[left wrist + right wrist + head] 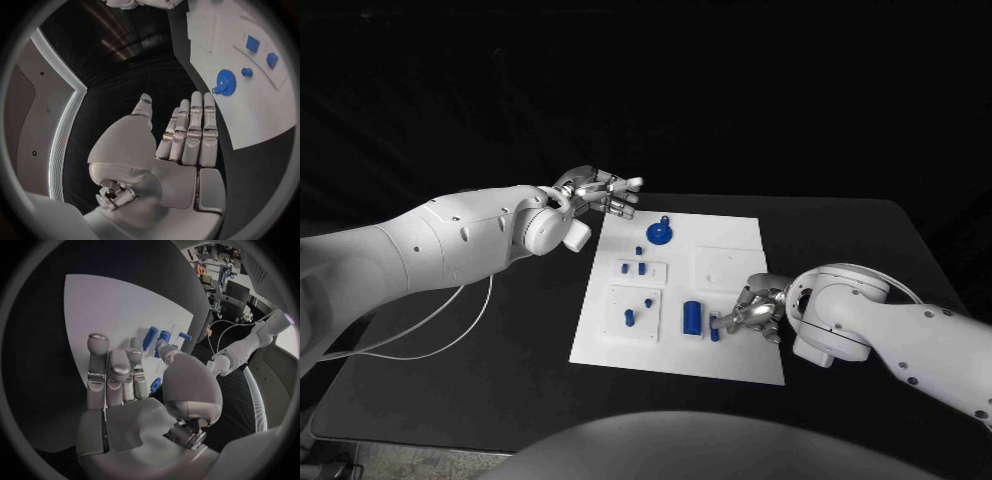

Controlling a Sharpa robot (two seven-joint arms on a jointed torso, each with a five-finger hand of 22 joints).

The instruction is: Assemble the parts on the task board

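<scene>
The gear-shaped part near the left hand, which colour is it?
Blue gear-shaped part; left wrist view.

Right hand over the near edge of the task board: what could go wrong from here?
1. The right hand sits close among small blue parts beside the blue cylinder; its fingers could knock a neighbour while reaching for one.
2. In the right wrist view the fingers cover part of those pieces, so contact is hard to confirm.
3. The left hand hovers open off the task board near the blue gear; nothing steadies the board.
</scene>
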